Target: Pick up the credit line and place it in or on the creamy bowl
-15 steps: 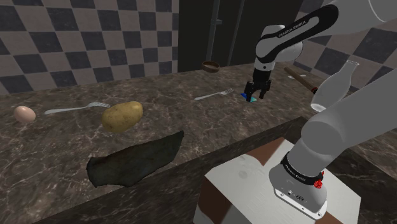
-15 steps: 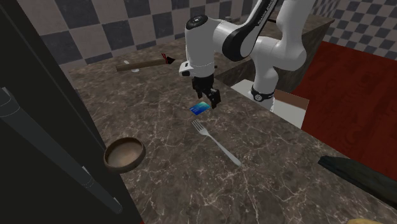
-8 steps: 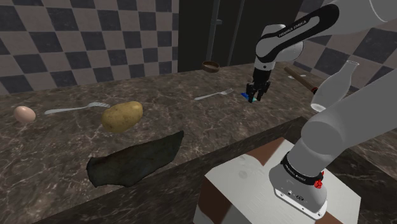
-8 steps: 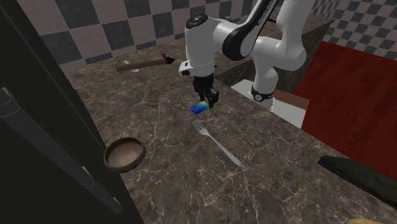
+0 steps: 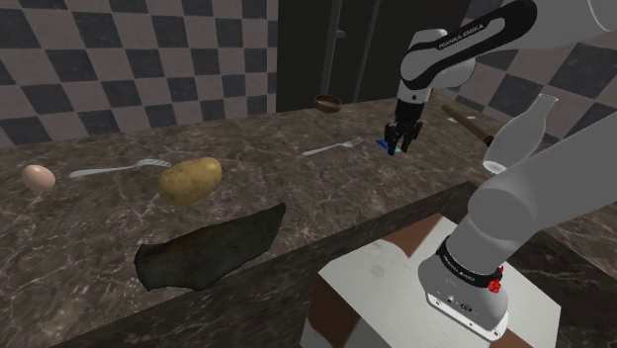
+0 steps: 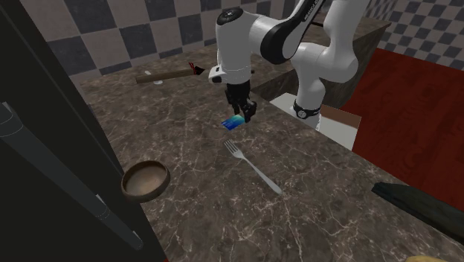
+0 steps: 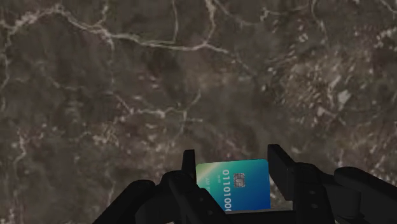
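Gripper point(image 6: 244, 112) is clamped on the card point(image 6: 235, 123). In the wrist view both black fingers point(image 7: 278, 163) press its opposite edges, w/ the blue-green face, chip and digits showing btwn them. The card hangs roughly flat under the hand, low over the dark marble counter point(image 6: 186, 141); can't tell if it touches the surface. It's over the part of the counter nearer the stand-side edge, not far from the stand point(image 5: 396, 297). The arm point(image 5: 465, 44) comes down onto it almost vertically.

The brown bowl point(image 6: 145, 180) sits upright at the counter's far edge, right by a tall black panel point(image 6: 52, 134), well apart from the card. It looks brown, not cream. A fork point(image 6: 253, 167) lies flat near the card, tines end just beside it, handle pointing away.

Other items on the counter:
- A wooden stick point(image 6: 167, 75) w/ a red bit, near the checkered wall.
- A clear glass bottle point(image 5: 519, 133), upright, at the end by the arm.
- Toward the shoulder view's left: a potato point(image 5: 190, 180), a 2nd fork point(image 5: 117, 168) and an egg point(image 5: 39, 177), in a loose row.
- A dark crumpled sheet point(image 5: 208, 247) near the front edge, in front of the potato.
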